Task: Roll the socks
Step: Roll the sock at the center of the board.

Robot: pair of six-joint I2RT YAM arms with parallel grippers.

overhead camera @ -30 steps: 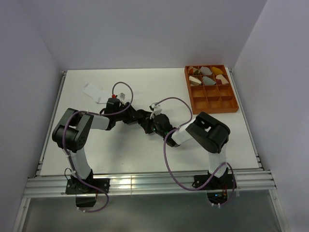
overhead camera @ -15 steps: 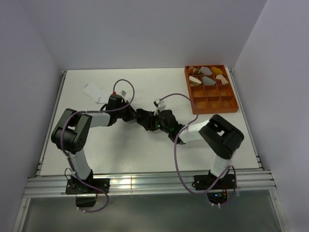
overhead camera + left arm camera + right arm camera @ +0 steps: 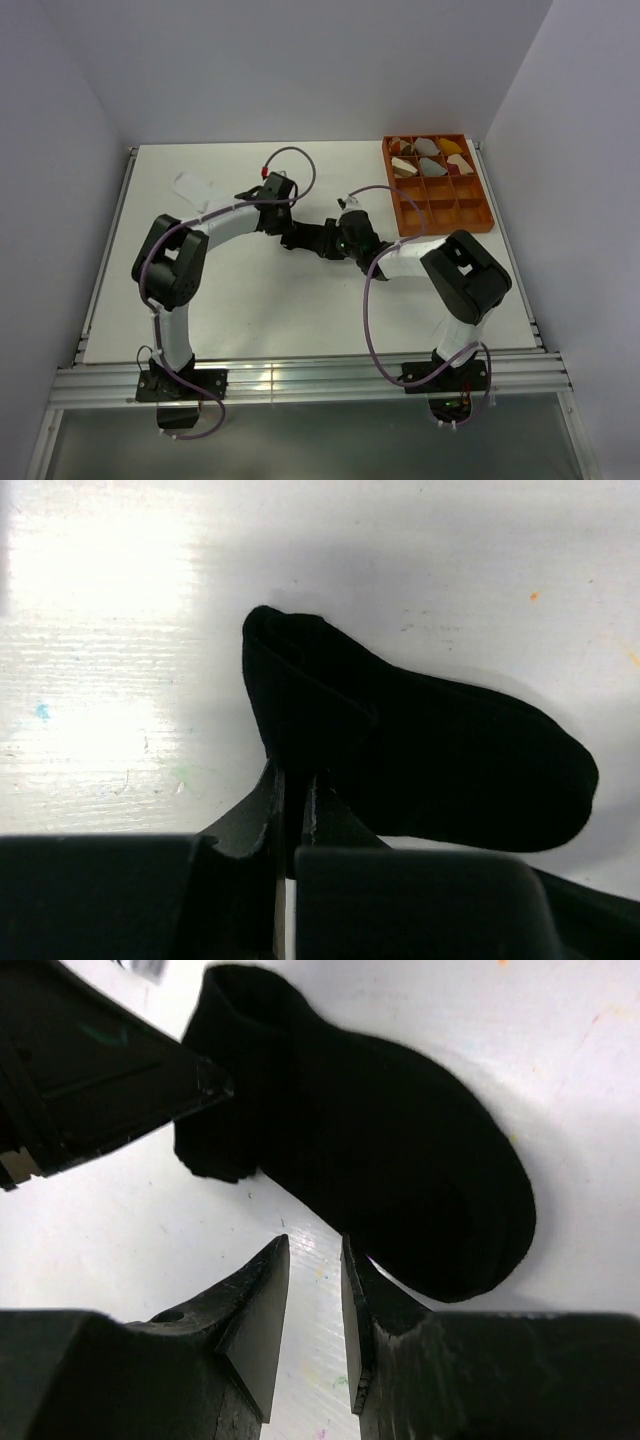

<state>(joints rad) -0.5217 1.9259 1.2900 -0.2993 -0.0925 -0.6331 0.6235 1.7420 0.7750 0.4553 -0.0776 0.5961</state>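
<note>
Reaching over the white table (image 3: 260, 300), with the orange tray (image 3: 448, 231) of rolled bundles off to my right, I have both arms stretched inward to the black sock (image 3: 450, 760), which lies flat mid-table, while the white sock (image 3: 193, 186) sits well apart near the far left corner. My worry is the fold: only a thin pinch of soft cuff is held, so if I pull or turn it with the toe unpinned, the fabric may slip free, or the whole sock may drag along the surface instead of rolling. My two claws are also close together, and a careless move could knock them. My left arm lies low and extended, elbow bent, wrist angled toward the centre; my right arm mirrors it from the other side. My left gripper (image 3: 293, 810) is clamped on the sock's folded cuff end; my right gripper (image 3: 315, 1260) stands slightly apart, empty, just beside the toe
</note>
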